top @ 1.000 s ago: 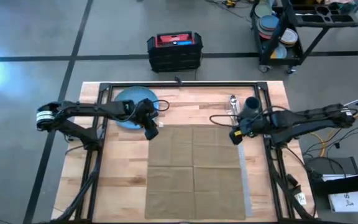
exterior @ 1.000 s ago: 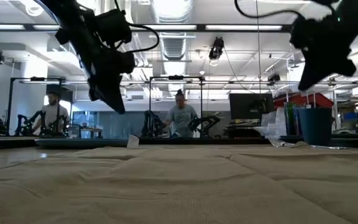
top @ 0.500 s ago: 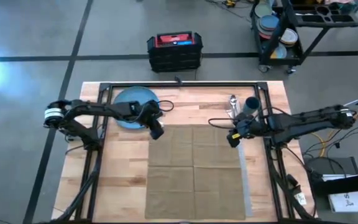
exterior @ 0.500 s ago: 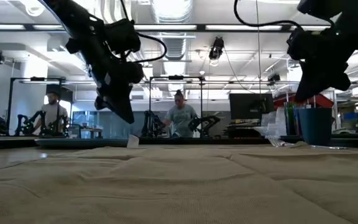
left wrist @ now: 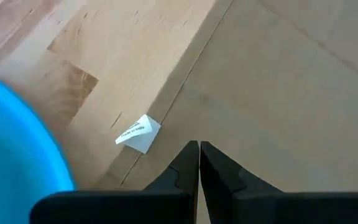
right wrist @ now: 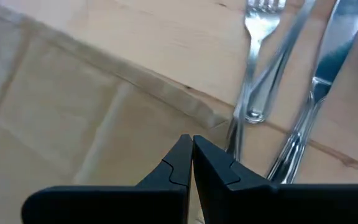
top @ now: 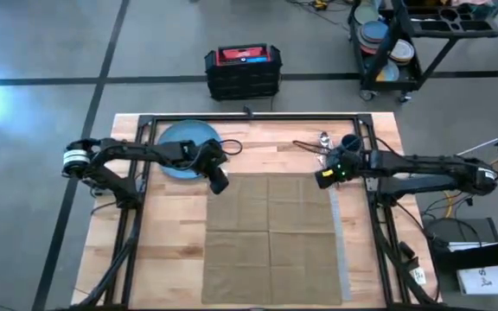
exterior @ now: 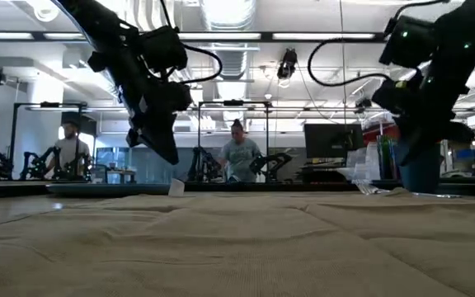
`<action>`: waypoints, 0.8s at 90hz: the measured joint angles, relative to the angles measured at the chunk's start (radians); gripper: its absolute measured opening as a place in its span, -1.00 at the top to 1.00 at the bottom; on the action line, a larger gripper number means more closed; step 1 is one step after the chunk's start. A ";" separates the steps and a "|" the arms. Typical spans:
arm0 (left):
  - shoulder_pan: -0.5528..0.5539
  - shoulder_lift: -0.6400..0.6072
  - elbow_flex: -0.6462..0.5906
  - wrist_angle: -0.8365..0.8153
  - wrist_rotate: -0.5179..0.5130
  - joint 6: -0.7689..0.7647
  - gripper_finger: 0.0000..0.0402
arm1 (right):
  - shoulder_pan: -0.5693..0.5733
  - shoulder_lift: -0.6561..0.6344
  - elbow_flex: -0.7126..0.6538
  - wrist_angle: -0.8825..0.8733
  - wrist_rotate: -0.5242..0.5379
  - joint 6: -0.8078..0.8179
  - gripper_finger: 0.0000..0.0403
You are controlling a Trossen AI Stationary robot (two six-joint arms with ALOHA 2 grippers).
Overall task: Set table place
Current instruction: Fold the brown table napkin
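The tan napkin (top: 271,238) lies spread flat on the table's middle, over a grey placemat whose right strip (top: 340,250) shows beside it. At the far left sits the blue plate (top: 184,140). Fork (right wrist: 260,37), knife (right wrist: 325,68) and other cutlery lie at the far right beside the dark-blue cup (top: 350,141). My left gripper (top: 219,181) hangs shut above the napkin's far left corner, next to a white tag (left wrist: 138,132). My right gripper (top: 321,179) hovers shut over the napkin's far right corner, just short of the cutlery.
A black frame (top: 249,118) runs around the work area on the wooden table (top: 162,259). Beyond the table stand a black-and-red case (top: 242,71) and a black cart with stacked dishes (top: 392,43). People show in the room behind (exterior: 237,157).
My right gripper has gone toward the table's far edge, closer to the cutlery and cup, with its arm stretched out straighter. My left gripper went slightly toward the table's right edge and down at first, then kept still. Both stayed shut.
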 joint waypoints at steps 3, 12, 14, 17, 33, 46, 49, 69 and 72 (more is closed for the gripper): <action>0.000 0.000 0.000 0.000 0.011 0.001 1.00 | -0.013 0.009 0.000 0.007 0.000 -0.013 1.00; 0.000 0.000 0.000 -0.006 0.013 0.013 1.00 | -0.040 0.035 0.000 0.021 0.003 -0.045 1.00; 0.000 0.000 -0.001 -0.007 0.013 0.013 1.00 | -0.042 0.041 0.000 0.022 0.004 -0.056 1.00; 0.000 0.000 -0.001 -0.006 0.013 0.013 1.00 | -0.042 0.050 0.000 0.024 0.008 -0.075 1.00; 0.000 0.000 -0.001 -0.017 0.013 0.014 1.00 | -0.042 0.100 0.000 0.029 0.010 -0.144 0.88; 0.000 0.000 -0.002 -0.023 0.013 0.021 1.00 | -0.042 0.113 0.000 0.049 0.008 -0.137 0.62; 0.000 0.000 -0.002 -0.024 0.013 0.021 1.00 | -0.042 0.116 0.000 0.061 0.008 -0.137 0.55; 0.005 0.012 -0.002 -0.128 0.014 0.021 1.00 | -0.042 0.117 0.000 0.076 0.019 -0.120 0.17; 0.008 0.018 -0.004 -0.146 0.014 0.021 1.00 | -0.042 0.116 0.000 0.079 0.019 -0.119 0.14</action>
